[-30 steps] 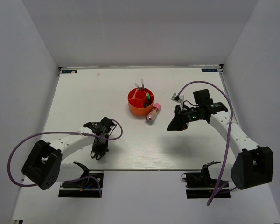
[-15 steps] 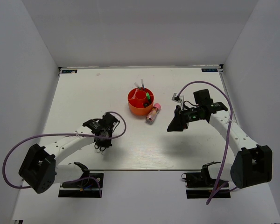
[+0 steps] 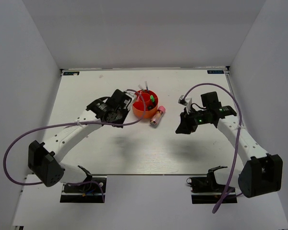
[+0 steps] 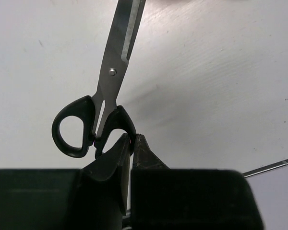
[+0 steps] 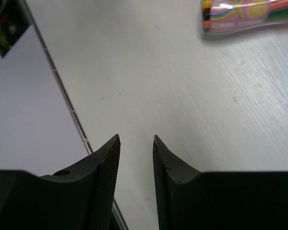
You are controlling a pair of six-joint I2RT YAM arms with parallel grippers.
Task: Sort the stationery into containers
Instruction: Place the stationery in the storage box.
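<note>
My left gripper [image 4: 133, 136] is shut on one handle loop of the black-handled scissors [image 4: 107, 91], which hang in the air with the steel blades pointing away. In the top view this gripper [image 3: 116, 114] is just left of the round orange tub [image 3: 141, 113], which holds a white pen [image 3: 147, 87] and a green highlighter [image 3: 153, 98]. The pink-capped clear tube [image 3: 157, 116] lies on the table against the tub's right side and shows at the upper right of the right wrist view [image 5: 249, 14]. My right gripper [image 3: 182, 128] [image 5: 137, 139] is open and empty, right of the tube.
The white table [image 3: 149, 148] has a raised front edge strip [image 5: 67, 105]. Purple cables loop from both arms, one [image 3: 19, 148] on the left and one [image 3: 233, 143] on the right. White walls close in the left, back and right.
My left arm has carried the scissors from the near left of the table up and right to beside the orange tub. My right gripper has shifted slightly right.
</note>
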